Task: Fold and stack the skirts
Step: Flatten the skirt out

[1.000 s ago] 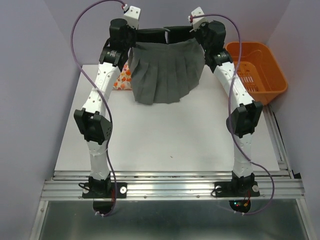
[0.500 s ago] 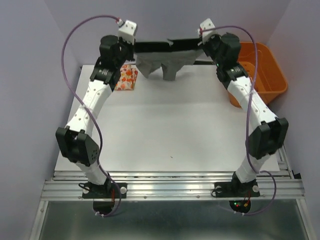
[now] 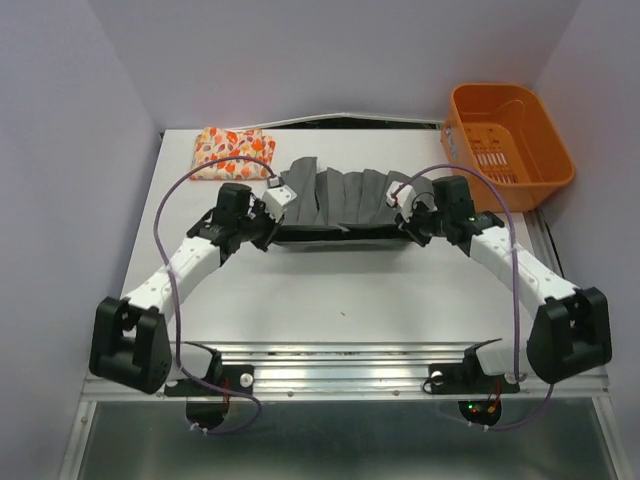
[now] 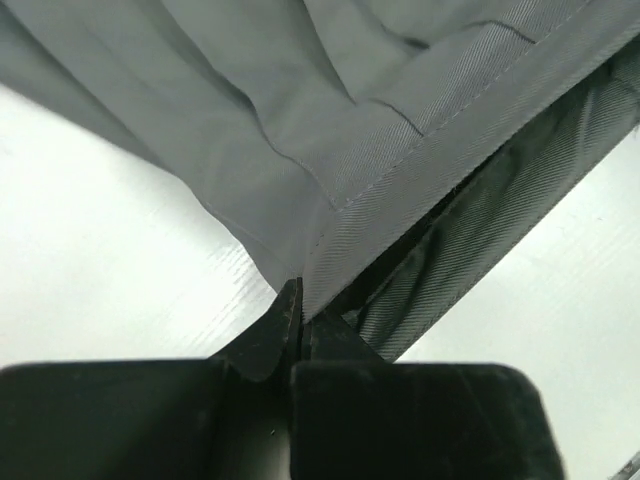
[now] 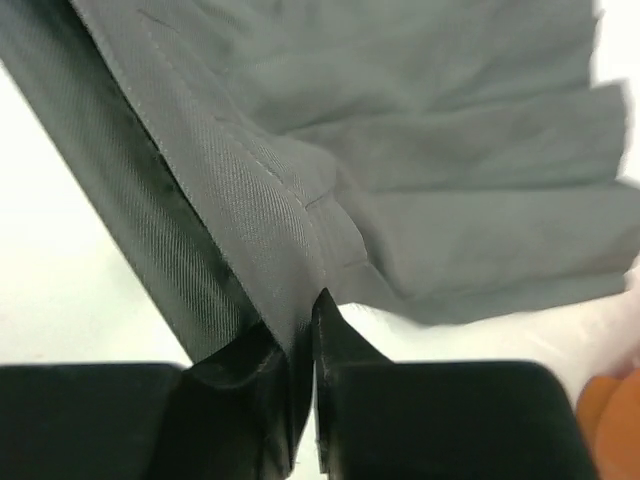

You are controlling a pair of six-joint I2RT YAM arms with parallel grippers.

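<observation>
Arms low, tools on grey skirt

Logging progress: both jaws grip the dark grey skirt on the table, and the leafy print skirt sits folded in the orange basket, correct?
No: the leafy print skirt lies folded on the table, at its far left corner, not in the orange basket, as the top external view shows. The rest stands.

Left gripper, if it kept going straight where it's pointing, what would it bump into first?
The dark grey skirt. The left gripper has its jaws shut on the skirt's edge, so going straight on would just push into more of that cloth. Depth beyond is unclear.
</observation>
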